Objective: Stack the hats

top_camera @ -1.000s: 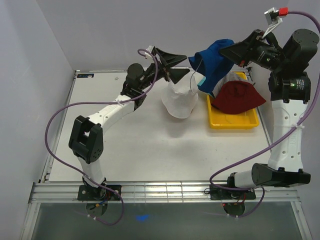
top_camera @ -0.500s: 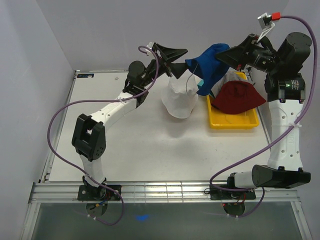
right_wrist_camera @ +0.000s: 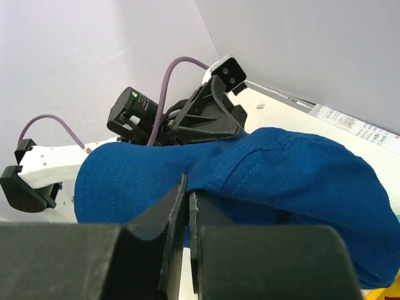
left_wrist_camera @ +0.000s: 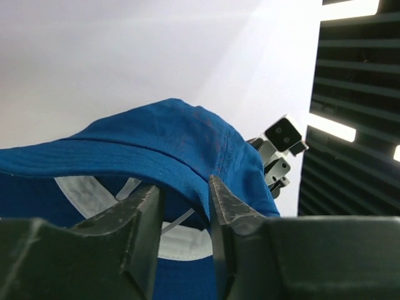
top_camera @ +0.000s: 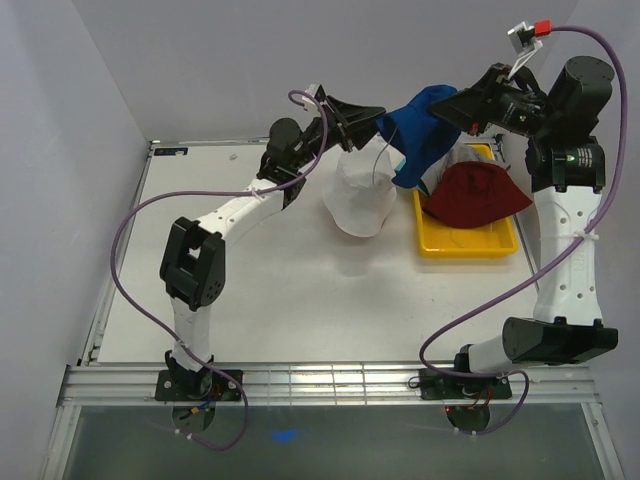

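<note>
Your right gripper (right_wrist_camera: 187,190) pinches the brim of the royal blue hat (right_wrist_camera: 281,172); the left gripper (left_wrist_camera: 181,190), jaws narrowly apart, straddles it too (probably to spread it over the light grey hat (top_camera: 360,200) below).

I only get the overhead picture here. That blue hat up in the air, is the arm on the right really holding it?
Observer: Yes. Its wrist camera shows the right gripper pinched shut on a fold of the blue hat.
Operator: And the left one?
Observer: The left gripper has the brim between its fingers, but they stand apart, not clamped.
Operator: What's inside the hat?
Observer: Seen from below by the left wrist camera, a pale lining.
</note>
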`<state>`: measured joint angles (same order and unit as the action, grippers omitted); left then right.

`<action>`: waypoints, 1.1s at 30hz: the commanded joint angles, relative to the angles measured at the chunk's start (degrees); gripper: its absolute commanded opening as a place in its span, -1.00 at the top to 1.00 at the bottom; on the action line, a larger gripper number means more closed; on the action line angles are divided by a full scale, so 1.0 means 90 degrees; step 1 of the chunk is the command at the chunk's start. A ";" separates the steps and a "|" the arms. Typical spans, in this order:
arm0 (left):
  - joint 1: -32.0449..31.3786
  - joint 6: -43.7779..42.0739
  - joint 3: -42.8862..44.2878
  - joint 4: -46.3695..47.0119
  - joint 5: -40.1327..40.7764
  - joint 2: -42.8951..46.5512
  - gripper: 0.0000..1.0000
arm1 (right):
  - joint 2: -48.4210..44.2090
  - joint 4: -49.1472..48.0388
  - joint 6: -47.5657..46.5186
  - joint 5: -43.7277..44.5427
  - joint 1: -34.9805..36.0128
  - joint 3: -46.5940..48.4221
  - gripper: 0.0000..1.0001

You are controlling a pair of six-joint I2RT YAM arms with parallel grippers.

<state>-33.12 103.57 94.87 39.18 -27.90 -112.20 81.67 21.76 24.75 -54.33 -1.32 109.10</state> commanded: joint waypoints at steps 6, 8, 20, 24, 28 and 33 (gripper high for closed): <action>0.0077 -0.0072 0.0962 0.0032 -0.0484 -0.0413 0.37 | 0.0418 0.0277 -0.0504 0.0001 0.0020 0.0407 0.84; 0.0155 -0.0101 0.1031 0.0032 -0.0484 -0.0443 0.41 | 0.0505 0.0336 -0.0611 0.0011 0.0020 0.0465 0.84; 0.0311 -0.0209 0.2807 0.0060 -0.1187 -0.1771 1.00 | 0.1316 0.1010 -0.1129 0.0528 -0.0116 0.1306 0.84; 0.0331 -0.0345 0.3179 0.0246 -0.1343 -0.2083 1.00 | 0.1502 0.0971 -0.1091 0.0577 -0.0214 0.1413 0.84; 0.0399 -0.0501 0.3102 0.0354 -0.1431 -0.2133 1.00 | 0.1706 0.0854 -0.1002 0.0519 -0.0214 0.1462 0.84; 0.0642 -0.0824 0.2692 0.0606 -0.1626 -0.1957 1.00 | 0.1814 0.0776 -0.1071 0.0499 -0.0214 0.1355 0.84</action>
<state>-29.36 98.85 120.51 40.42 -39.97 -133.64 98.17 31.44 15.99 -49.84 -2.94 119.59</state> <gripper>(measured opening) 0.025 0.082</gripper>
